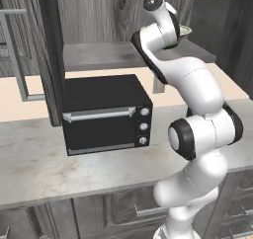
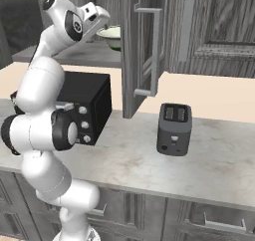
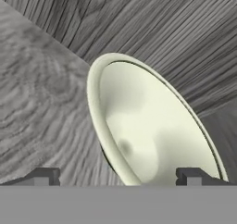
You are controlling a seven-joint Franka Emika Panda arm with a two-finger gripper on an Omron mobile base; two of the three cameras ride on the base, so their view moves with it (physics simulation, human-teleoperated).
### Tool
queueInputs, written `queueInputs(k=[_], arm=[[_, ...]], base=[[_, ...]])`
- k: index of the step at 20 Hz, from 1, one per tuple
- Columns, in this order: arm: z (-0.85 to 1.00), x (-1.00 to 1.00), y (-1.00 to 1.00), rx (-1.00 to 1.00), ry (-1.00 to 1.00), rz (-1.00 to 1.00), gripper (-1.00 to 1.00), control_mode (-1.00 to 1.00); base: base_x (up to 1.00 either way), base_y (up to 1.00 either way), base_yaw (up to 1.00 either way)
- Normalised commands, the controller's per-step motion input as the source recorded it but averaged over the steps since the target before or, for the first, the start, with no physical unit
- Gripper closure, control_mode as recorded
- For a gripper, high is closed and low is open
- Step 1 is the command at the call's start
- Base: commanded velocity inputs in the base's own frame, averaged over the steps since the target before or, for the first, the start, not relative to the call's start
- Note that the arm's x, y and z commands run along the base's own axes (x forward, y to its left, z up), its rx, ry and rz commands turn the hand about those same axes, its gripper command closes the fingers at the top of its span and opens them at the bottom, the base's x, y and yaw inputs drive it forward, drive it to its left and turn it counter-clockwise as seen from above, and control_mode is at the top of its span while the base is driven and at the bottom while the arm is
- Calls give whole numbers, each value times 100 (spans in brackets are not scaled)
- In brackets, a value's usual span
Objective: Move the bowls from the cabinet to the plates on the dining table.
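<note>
One bowl matters at this moment, and it sits inside the cabinet (image 2: pixel 149 46), which serves as the landmark for everything else. That cabinet is a dark grey wood-grain wall cupboard with long silver bar handles; one door stands open, edge-on, in the right base view. Below the cabinet runs a pale marble-veined counter (image 1: pixel 34 169). On the counter, under the cabinet's open shelf, stands a black toaster oven (image 1: pixel 106 113). To the right of the open door, also below the cabinet, stands a small dark toaster (image 2: pixel 174 129).

Rising in front of the counter, the white robot arm reaches up so that its hand enters the cabinet's open compartment at shelf level. The gripper (image 3: pixel 118 177) has its two dark tips spread wide apart with nothing between them.

On the cabinet shelf sits the pale cream-green bowl (image 3: pixel 152 126), just beyond the hand. From the hand's own tilted camera it appears large and close, with its light rim lying between and just ahead of the two tips.

By my judgement, the step in hand is the approach to grasp this first bowl. Next, the hand likely needs to advance until one tip is inside the rim and one outside, close, then lift the bowl out clear of the open door.
</note>
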Motion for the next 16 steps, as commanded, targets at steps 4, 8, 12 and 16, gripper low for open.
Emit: queueInputs(k=[4,8,12,16], arm=[[-9,22,0,-1,0,0,-100,-100],[-2,24,0,-1,0,0,-100,-100],[-1,30,-1,-2,0,0,-100,-100],[-3,26,-1,-2,0,0,-100,-100]], base=[[0,0,0],[0,0,0],[0,0,0],[0,0,0]])
